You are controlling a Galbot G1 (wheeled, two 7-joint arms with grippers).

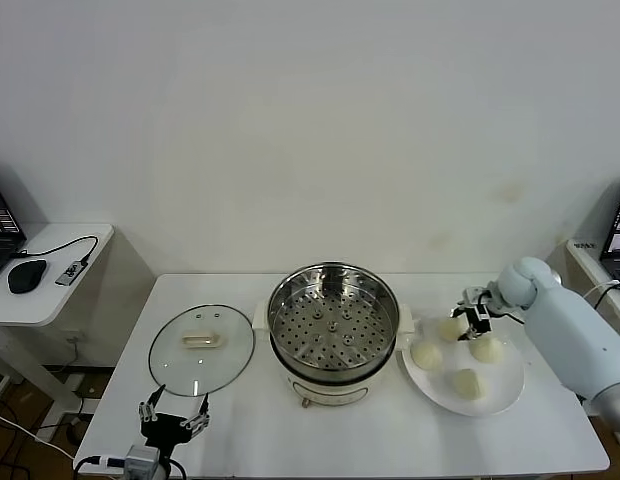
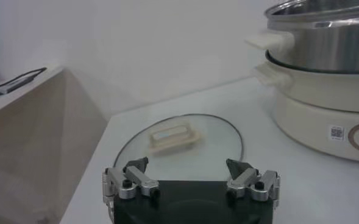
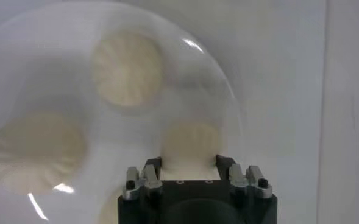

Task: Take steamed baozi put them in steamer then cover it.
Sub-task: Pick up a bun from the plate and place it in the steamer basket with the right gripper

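While your left gripper (image 1: 174, 415) waits open beside the round clear glass lid (image 1: 201, 349), your right gripper (image 1: 473, 318) clamps one cream-white dough bun (image 3: 190, 143) on the flat white plate (image 1: 505, 398).

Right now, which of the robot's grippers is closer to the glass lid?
Left. The left gripper hovers open at the near edge of the glass lid. The right gripper is across the steamer, at the plate of baozi.

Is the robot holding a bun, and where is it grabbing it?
The right gripper has its fingers around one bun's sides on the plate. Left gripper holds nothing.
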